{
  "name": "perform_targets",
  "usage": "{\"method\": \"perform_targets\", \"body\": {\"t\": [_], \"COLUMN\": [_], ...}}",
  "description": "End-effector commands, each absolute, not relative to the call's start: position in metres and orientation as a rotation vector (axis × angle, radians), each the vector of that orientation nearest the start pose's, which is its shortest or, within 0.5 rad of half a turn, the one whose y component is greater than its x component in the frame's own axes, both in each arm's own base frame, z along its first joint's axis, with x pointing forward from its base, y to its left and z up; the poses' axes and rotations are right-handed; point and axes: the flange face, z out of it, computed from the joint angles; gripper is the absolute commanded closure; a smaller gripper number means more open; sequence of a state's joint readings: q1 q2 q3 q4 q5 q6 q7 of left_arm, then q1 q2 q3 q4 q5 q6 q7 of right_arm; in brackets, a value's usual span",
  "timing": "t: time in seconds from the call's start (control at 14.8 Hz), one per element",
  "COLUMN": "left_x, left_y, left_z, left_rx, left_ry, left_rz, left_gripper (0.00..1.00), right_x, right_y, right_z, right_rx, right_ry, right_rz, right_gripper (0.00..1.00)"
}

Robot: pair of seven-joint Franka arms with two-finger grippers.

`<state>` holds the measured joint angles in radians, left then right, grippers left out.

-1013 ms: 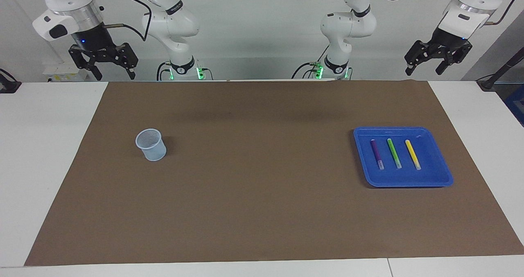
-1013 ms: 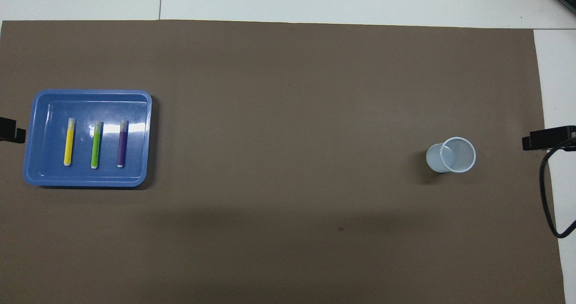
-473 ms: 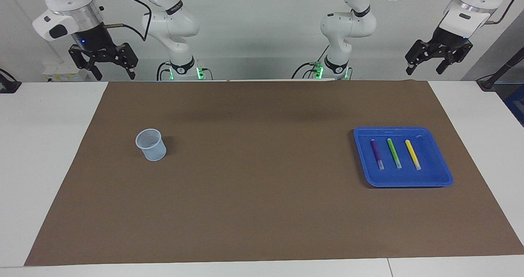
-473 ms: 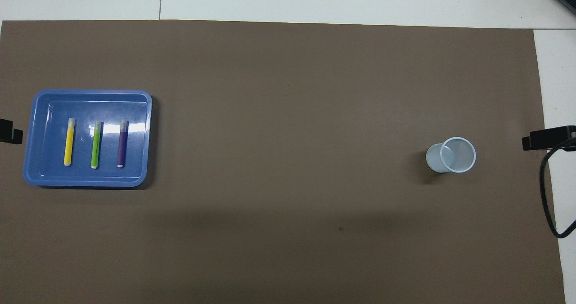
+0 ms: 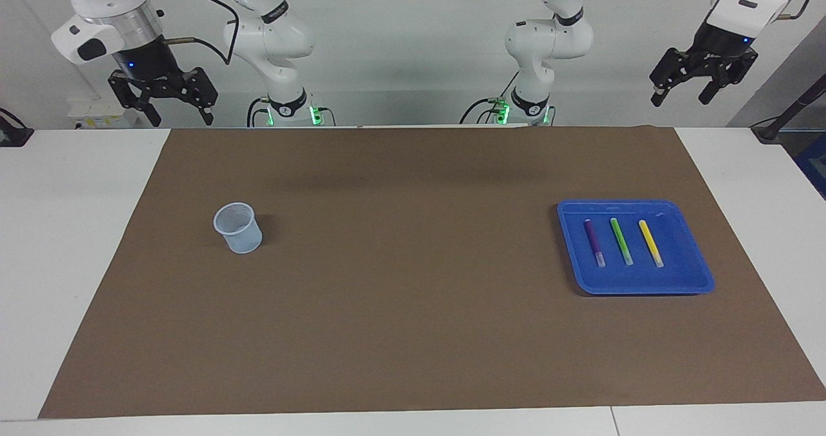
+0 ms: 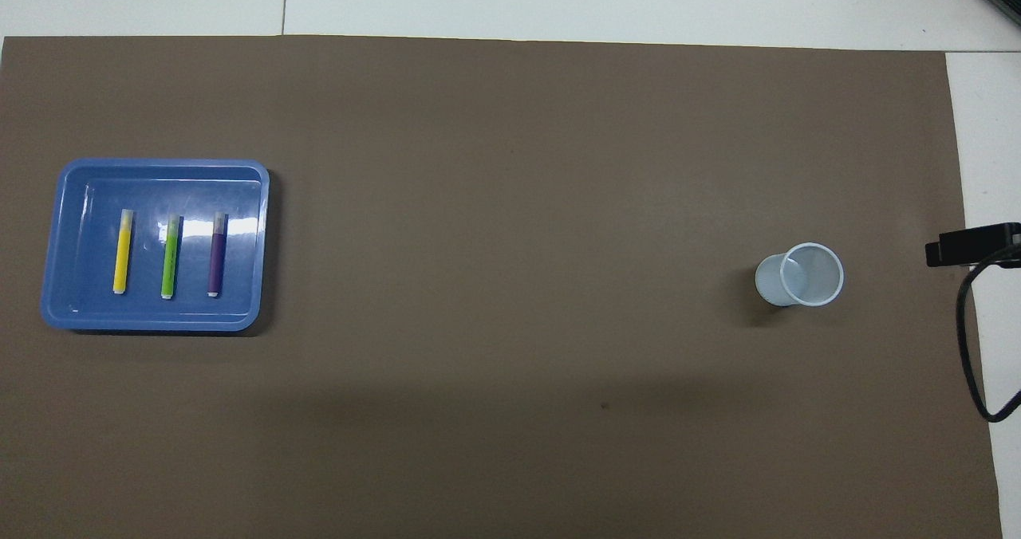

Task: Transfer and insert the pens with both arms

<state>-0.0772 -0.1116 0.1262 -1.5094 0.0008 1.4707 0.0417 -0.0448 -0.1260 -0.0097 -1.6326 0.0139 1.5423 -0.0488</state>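
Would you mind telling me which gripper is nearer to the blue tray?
Left. The left gripper hangs open, raised at the blue tray's end of the table; the right gripper waits open at the cup's end.

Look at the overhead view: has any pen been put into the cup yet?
No: the purple pen, green pen and yellow pen all lie in the blue tray; the cup is empty.

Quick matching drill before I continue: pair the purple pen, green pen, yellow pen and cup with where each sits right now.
Things:
1. purple pen
2. green pen
3. yellow pen
4. cup

Places:
A. middle of the three in the blue tray
B. on the brown mat, toward the right arm's end
C. in the tray, closest to the cup
D. in the tray, farthest from the cup

Pairs: 1-C, 2-A, 3-D, 4-B
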Motion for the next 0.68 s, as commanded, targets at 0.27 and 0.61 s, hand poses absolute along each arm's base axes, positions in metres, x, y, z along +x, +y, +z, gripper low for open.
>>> {"method": "perform_targets", "body": {"t": [0.27,0.61], "left_x": [0.523,0.546], "left_y": [0.054,0.06], "left_z": [0.654,0.592], "left_rx": [-3.129,-3.124], "left_ry": [-0.055,-0.055], "left_rz": [-0.205,-0.195], "left_gripper": [0.0,0.0], "right_x": [0.508,0.508], "right_y": [-0.026,-0.026], "right_z": [0.658,0.659], "right_rx": [-3.137,-3.137], "right_ry": [0.026,0.024], "right_rz": [-0.06,-0.063], "right_gripper": [0.0,0.0]}}
